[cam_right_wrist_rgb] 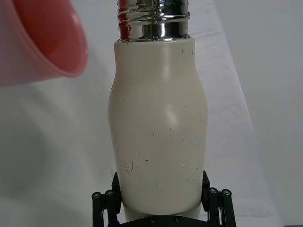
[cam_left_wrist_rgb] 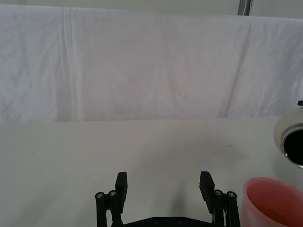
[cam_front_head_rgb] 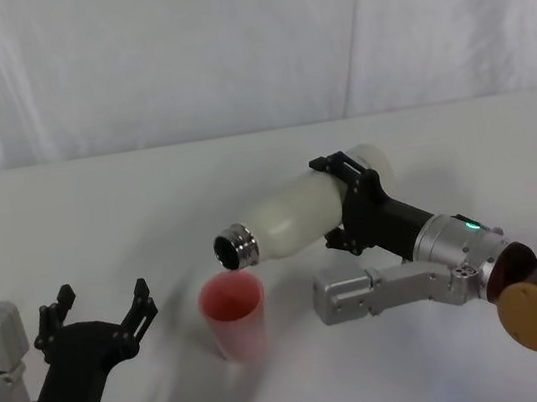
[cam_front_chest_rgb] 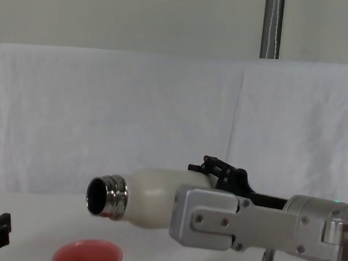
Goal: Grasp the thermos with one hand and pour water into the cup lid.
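Observation:
The cream-white thermos (cam_front_head_rgb: 306, 213) is held tipped almost flat above the table, its steel neck (cam_front_head_rgb: 237, 246) pointing left and slightly down, just above the rim of the pink cup lid (cam_front_head_rgb: 234, 313). My right gripper (cam_front_head_rgb: 352, 204) is shut on the thermos body near its base. The right wrist view shows the thermos (cam_right_wrist_rgb: 158, 127) between the black fingers (cam_right_wrist_rgb: 106, 203), with the cup lid (cam_right_wrist_rgb: 40, 40) beside the neck. In the chest view the thermos mouth (cam_front_chest_rgb: 104, 196) hangs above the cup lid (cam_front_chest_rgb: 88, 254). My left gripper (cam_front_head_rgb: 103, 309) stands open to the cup lid's left, holding nothing.
A white cloth hangs as a backdrop (cam_front_head_rgb: 225, 46) behind the table. A grey pole (cam_front_chest_rgb: 272, 27) rises behind the backdrop. Bare tabletop lies behind and to the left of the cup lid.

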`<state>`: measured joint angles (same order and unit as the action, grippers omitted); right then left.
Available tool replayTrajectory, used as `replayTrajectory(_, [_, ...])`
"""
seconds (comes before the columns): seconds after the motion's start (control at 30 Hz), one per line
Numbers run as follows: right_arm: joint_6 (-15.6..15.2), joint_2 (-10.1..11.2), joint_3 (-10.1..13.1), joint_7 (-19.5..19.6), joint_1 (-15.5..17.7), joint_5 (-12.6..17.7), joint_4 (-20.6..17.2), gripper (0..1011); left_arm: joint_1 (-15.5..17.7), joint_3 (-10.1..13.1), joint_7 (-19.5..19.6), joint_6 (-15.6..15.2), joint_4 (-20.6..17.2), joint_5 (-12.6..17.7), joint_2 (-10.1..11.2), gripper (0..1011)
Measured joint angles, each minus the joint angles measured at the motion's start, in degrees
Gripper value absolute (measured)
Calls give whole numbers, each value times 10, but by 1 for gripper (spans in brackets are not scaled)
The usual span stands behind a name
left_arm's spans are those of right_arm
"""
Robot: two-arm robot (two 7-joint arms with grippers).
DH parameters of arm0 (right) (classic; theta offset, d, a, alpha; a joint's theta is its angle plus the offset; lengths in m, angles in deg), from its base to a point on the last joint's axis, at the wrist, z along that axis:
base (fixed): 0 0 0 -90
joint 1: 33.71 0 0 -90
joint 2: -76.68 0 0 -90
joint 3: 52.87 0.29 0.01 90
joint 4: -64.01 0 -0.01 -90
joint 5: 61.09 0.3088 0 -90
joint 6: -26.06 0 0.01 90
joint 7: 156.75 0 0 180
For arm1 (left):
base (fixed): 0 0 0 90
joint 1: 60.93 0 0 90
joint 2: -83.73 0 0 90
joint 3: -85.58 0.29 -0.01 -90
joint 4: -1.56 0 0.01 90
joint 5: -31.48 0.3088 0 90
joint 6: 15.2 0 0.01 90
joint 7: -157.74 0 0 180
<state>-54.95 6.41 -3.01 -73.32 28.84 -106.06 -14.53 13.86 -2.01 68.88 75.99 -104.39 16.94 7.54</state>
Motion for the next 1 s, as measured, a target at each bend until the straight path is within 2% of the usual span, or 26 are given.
replayTrajectory(0.2, [7, -6, 17, -7, 8, 35, -1, 950, 0, 0, 0, 0, 0, 0, 0, 1001])
replayTrajectory(0.4, [13, -18, 49, -28, 25, 105, -10, 950, 0, 0, 0, 0, 0, 0, 0, 1001])
replayTrajectory(0.47, [15, -20, 56, -33, 29, 120, -12, 950, 0, 0, 0, 0, 0, 0, 0, 1001])
replayTrajectory(0.83, [21, -29, 118, -76, 57, 249, -29, 950, 0, 0, 0, 0, 0, 0, 0, 1001])
replayTrajectory(0.87, [19, -30, 130, -85, 62, 271, -33, 950, 0, 0, 0, 0, 0, 0, 0, 1001])
replayTrajectory(1.0, [9, -32, 156, -103, 74, 326, -42, 950, 0, 0, 0, 0, 0, 0, 0, 1001])
